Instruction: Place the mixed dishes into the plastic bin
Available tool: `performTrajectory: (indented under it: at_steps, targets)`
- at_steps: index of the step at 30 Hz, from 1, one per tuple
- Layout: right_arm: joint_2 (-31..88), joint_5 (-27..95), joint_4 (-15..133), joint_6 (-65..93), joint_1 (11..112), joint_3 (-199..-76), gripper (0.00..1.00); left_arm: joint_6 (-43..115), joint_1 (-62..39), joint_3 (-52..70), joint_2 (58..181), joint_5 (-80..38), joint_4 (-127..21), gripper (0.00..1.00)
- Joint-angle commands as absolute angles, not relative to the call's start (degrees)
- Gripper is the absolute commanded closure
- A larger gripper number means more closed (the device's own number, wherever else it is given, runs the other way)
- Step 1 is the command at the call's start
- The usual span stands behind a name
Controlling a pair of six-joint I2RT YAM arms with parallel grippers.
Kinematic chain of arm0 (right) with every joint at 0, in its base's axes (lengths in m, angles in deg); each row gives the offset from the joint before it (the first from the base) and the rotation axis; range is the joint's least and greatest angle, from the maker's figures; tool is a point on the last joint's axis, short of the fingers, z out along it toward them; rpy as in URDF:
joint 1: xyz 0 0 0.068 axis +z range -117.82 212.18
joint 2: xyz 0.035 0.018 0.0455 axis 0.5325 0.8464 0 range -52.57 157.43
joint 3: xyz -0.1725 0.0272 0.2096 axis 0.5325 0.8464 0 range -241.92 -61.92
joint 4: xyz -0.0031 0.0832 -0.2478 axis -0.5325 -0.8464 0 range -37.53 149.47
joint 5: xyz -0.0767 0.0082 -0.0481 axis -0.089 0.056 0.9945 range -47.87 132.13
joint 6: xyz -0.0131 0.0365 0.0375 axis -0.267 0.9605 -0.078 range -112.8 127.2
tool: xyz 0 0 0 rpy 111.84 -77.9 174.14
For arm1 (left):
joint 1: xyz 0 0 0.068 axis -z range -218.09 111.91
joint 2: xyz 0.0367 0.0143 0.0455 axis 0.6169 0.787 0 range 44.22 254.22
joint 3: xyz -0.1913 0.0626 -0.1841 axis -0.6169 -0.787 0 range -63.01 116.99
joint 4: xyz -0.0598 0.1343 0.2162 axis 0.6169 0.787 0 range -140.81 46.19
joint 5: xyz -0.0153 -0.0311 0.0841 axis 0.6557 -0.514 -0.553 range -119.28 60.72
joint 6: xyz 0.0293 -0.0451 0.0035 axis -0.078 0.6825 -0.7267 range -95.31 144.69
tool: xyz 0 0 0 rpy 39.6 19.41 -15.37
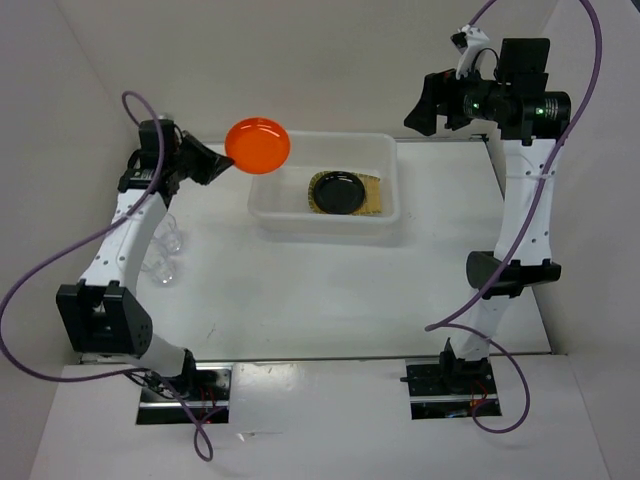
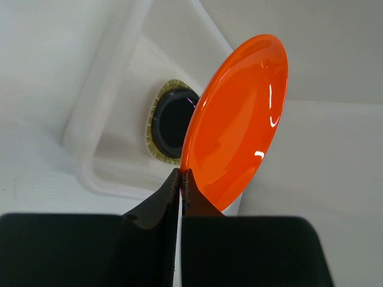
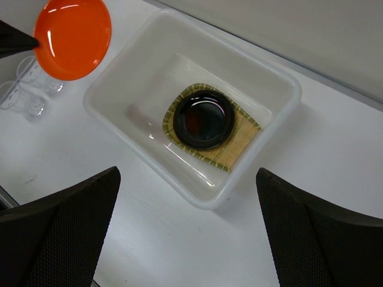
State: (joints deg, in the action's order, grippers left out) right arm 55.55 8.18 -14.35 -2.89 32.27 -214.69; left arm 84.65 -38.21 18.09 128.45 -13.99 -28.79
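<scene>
The white table [image 1: 330, 300] carries everything. On its far middle part stands the plastic bin [image 1: 330, 228], with its long side across the view.

The right gripper [image 1: 428, 108] is raised high near the far right corner of the table, well apart from the bin. Its two fingers are spread wide and there is nothing between them. Its camera looks down into the bin.

Inside the bin, the woven tray [image 1: 372, 200] lies flat on the bottom, in the right half. The black plate [image 1: 337, 191] rests on top of this tray and covers most of it.

The orange plate [image 1: 258, 144] is in the air at the far left corner of the bin, overlapping the rim in the top view. The left gripper [image 1: 215, 165] is clenched on the edge of this plate. In the left wrist view the fingertips [image 2: 173, 185] pinch only the lowest part of the rim, and nearly the whole plate sticks out beyond them, tilted on its edge.

The clear cups [image 1: 165, 250] stand together on the table left of the bin, close to the left arm.
</scene>
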Motion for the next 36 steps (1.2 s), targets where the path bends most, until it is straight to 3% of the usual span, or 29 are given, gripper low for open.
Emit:
performTrajectory:
  at_steps: [1, 11, 21, 30, 36]
  targets:
    - [56.24, 7.15, -14.62, -2.38, 31.56, -216.61, 0.01, 83.66, -35.02, 23.82, 133.76, -9.6, -33.23, 1.0]
    - [55.72, 10.75, -14.62, -2.38, 30.51, -216.08, 0.01, 83.14, -22.37, 37.42, 152.75, -9.06, -33.06, 1.0]
    - [56.33, 12.34, -14.62, -2.38, 29.45, -217.4, 0.01, 79.62, -19.98, 52.64, 171.83, -13.28, -24.29, 1.0]
    - [56.33, 12.86, -14.62, -2.38, 26.2, -216.87, 0.01, 79.53, -18.4, 64.33, 181.06, -13.81, -19.01, 1.0]
    - [56.33, 12.86, -14.62, -2.38, 25.58, -217.49, 0.01, 79.53, -17.87, 65.66, 182.83, -14.33, -18.38, 1.0]
